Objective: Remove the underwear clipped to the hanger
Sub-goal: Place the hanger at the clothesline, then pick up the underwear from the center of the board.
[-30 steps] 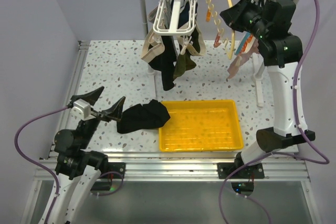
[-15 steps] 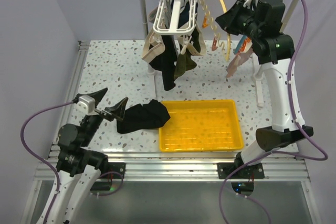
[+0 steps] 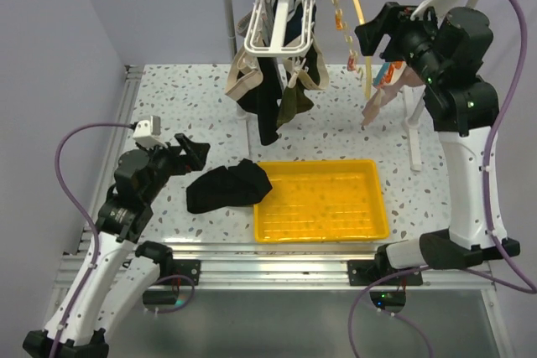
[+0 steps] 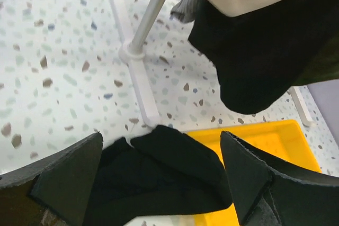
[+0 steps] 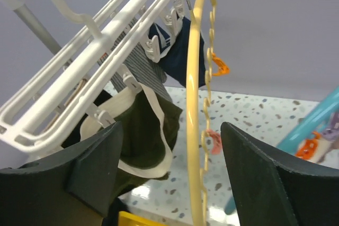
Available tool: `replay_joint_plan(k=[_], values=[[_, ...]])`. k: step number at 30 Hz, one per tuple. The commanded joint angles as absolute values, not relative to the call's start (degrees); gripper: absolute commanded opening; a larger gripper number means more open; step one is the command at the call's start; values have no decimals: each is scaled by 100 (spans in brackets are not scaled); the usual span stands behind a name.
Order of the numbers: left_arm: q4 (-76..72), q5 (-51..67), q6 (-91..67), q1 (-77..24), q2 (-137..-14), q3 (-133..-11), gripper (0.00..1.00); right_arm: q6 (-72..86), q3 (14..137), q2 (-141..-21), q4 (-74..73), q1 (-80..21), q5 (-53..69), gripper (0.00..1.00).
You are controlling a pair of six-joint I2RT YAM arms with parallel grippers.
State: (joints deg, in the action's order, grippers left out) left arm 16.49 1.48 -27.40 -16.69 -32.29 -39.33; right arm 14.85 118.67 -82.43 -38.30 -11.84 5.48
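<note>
One change: the right gripper (image 5: 169,130) has parted its jaws.

The yellow hoop (image 5: 193,130) hangs straight ahead of the right tool (image 3: 375,27), between its spread fingers and just right of the white hanger (image 5: 100,62); clipped underwear (image 3: 273,98) crowds the space under that hanger; the rail post (image 3: 226,14) bars its left side. Bare surface (image 3: 176,106) left of the post gives room; ahead of the wide-spread left tool (image 4: 159,136) a black garment (image 4: 159,178) lies against the tray (image 3: 319,163); clothes hang above the tray.
</note>
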Motion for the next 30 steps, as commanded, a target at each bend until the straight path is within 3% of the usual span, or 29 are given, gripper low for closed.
replay_joint_plan(k=[1, 7, 17, 30], values=[[2399, -176, -3839, -1687, -3585, -4166, 95, 757, 11611, -7753, -3524, -1116, 325, 80], [2557, 130, -4991, -1687, -4261, -3999, 91, -208, 11066, -7164, -3604, -1107, 396, 99], [2197, 519, -7066, -1696, -5220, -3226, 89, -861, 9871, -6460, -3744, -1002, 9, 98], [2285, 229, -8191, -1802, -7539, -3787, 78, -853, 8983, -5731, -3779, -932, 158, 99]])
